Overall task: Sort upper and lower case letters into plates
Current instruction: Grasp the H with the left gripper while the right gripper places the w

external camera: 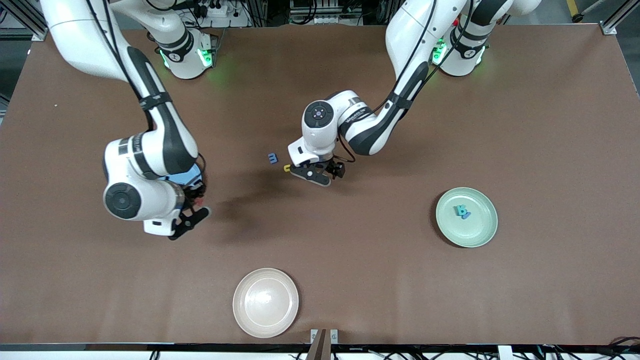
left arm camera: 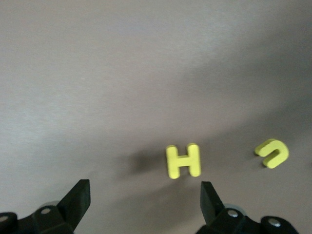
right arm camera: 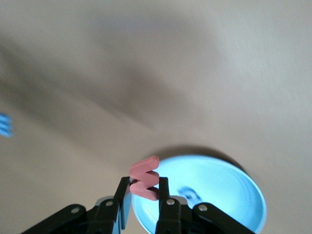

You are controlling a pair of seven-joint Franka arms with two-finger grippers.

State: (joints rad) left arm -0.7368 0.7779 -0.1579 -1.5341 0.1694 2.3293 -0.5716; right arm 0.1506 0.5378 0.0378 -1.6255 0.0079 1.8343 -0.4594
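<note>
My right gripper (right arm camera: 145, 187) is shut on a red zigzag letter (right arm camera: 145, 178) and hangs over the rim of the blue plate (right arm camera: 219, 195), which has a blue letter (right arm camera: 187, 192) in it. In the front view that gripper (external camera: 192, 212) and arm cover most of the blue plate (external camera: 189, 176). My left gripper (left arm camera: 145, 195) is open just above the table, with a yellow H (left arm camera: 183, 160) lying just ahead of its fingertips and a curved yellow letter (left arm camera: 272, 152) beside the H. The mint green plate (external camera: 466, 217) holds teal and blue letters (external camera: 462, 211).
A small blue letter (external camera: 272, 158) lies on the table beside the left gripper (external camera: 324, 174), toward the right arm's end. A yellow letter (external camera: 287, 168) shows at the gripper's edge. A cream-beige plate (external camera: 265, 302) sits near the table's front edge.
</note>
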